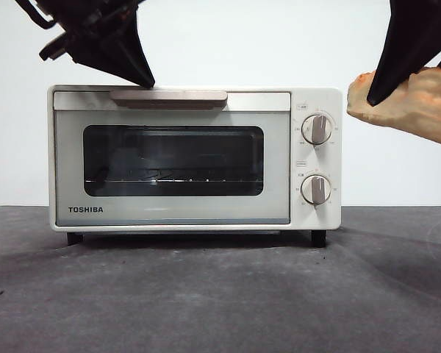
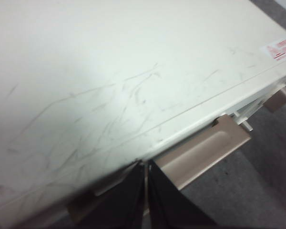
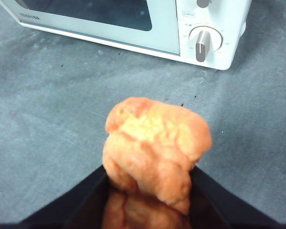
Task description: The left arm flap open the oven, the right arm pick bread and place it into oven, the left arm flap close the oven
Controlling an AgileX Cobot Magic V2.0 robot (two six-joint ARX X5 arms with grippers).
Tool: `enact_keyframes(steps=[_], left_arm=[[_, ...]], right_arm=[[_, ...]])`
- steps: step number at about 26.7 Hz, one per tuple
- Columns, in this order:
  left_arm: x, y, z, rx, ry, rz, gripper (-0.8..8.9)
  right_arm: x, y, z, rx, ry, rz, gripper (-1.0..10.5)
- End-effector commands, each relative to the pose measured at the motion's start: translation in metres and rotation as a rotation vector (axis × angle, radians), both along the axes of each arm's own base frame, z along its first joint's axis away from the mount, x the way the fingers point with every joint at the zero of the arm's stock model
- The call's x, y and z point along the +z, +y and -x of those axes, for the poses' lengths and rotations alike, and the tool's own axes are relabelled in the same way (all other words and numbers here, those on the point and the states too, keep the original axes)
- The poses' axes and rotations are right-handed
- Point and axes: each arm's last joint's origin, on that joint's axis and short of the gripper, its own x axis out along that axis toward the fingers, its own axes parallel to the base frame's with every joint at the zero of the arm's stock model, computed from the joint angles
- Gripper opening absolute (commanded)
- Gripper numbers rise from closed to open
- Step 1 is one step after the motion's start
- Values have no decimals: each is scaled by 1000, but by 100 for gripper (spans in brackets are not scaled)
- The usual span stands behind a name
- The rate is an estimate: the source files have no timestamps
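Bread (image 3: 155, 143), lumpy golden-orange, sitting clamped between right claw (image 3: 150, 179) jaws, hanging above bench (image 1: 220, 294) beside oven (image 1: 195, 158); door shut; left claw (image 2: 145, 167), jaws nearly together, touching handle (image 2: 205, 148)

You are looking down over the cream-white boxy metal oven (image 2: 114, 81), whose flat top fills most of the picture and carries many fine dark scratches. A small red-and-white label (image 2: 279, 48) sits near one corner of that top. Your left gripper (image 2: 146, 164) has its two black jaws pressed together, with only a thin slit between them, their tips right at the oven's front top edge and against the beige plastic bar handle (image 2: 200, 151). A beige knob (image 2: 278, 99) pokes out further along the front. Beyond the handle lies the dark grey worktop (image 2: 257, 176).
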Motion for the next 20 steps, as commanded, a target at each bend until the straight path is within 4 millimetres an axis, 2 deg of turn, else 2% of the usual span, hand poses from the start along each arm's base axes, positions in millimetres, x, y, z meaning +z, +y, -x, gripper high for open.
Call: enact_keyframes(steps=[1, 8, 20], left_arm=[[1, -6, -5, -9, -23, -24, 16], [-7, -13, -6, -27, 11, -41, 16], [-19, -29, 15, -108, 146, -119, 16]], right_arm=[[6, 2, 0, 5, -15, -17, 204], [6, 2, 0, 5, -16, -17, 204], [7, 2, 0, 5, -19, -20, 204]])
